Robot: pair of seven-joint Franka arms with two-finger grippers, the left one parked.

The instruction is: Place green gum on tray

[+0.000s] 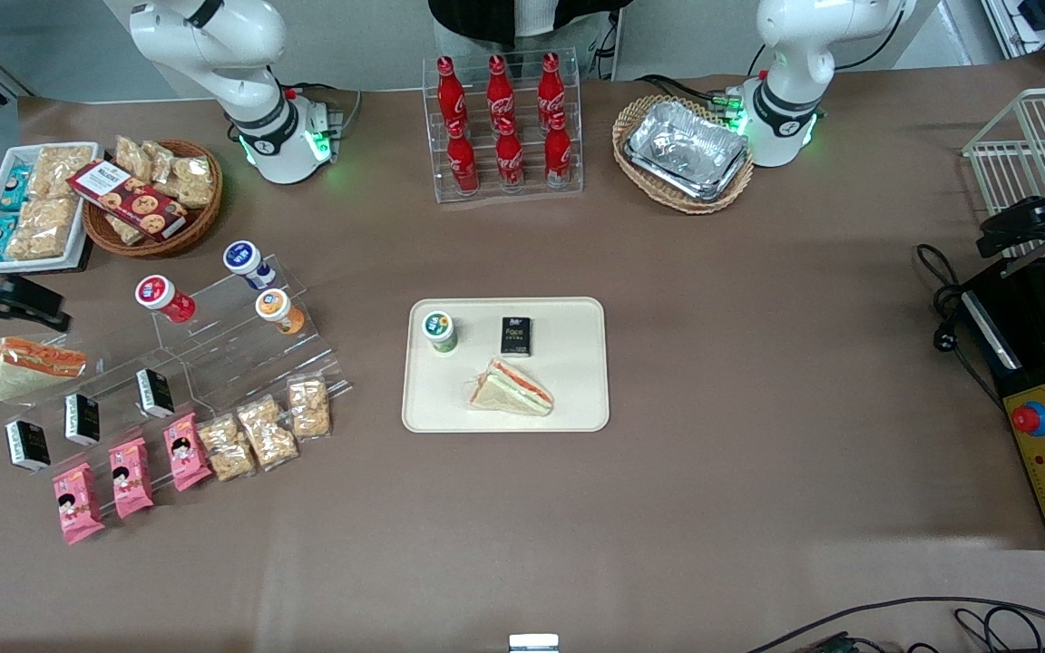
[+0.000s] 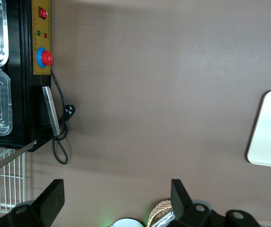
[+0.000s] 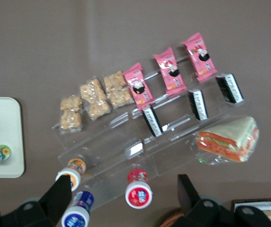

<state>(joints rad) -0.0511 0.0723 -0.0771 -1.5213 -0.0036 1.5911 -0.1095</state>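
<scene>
farthest from you on the stand (image 1: pixel 758 381) lie the pink snack packs (image 1: pixel 128 476), toward the working arm's end. the green gum (image 1: pixel 439 330) stands upright on the tray (image 1: pixel 577 399), near a corner, beside a black box (image 1: pixel 515 336) and nearer to you than the sandwich (image 1: pixel 512 388). your tool (image 3: pixel 126 198) hangs above the clear display stand (image 3: pixel 126 142), its fingers (image 3: pixel 60 196) apart and apparently holding nothing.
</scene>
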